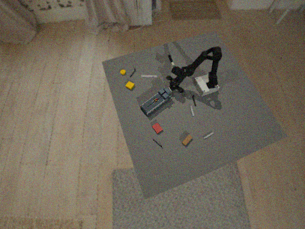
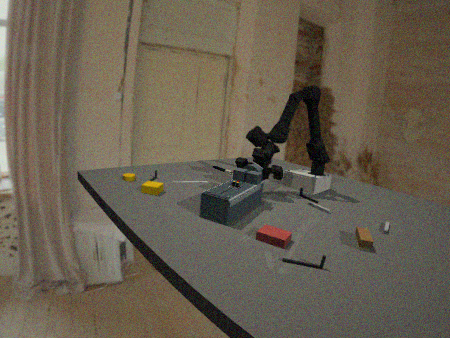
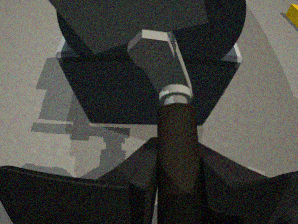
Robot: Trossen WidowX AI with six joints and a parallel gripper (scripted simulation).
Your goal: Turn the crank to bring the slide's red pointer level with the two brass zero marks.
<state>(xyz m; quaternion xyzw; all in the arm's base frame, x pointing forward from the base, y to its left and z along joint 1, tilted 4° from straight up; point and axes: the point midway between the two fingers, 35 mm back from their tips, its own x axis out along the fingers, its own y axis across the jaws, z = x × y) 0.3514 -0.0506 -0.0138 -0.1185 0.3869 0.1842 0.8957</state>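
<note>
The blue-grey machine stands on the table, its crank end facing the arm. A small red and orange mark shows on its top around the slide pointer; the brass zero marks and their exact offset from the pointer are too small to tell. In the wrist view a grey crank arm leads to a dark brown handle. My gripper is shut on this handle, with a black finger on either side. The finger contact is partly hidden in the top and exterior views.
A red block and an orange block lie on the near side of the machine. A yellow block and a yellow round piece lie beyond it. Several thin rods and black hooked pieces lie around.
</note>
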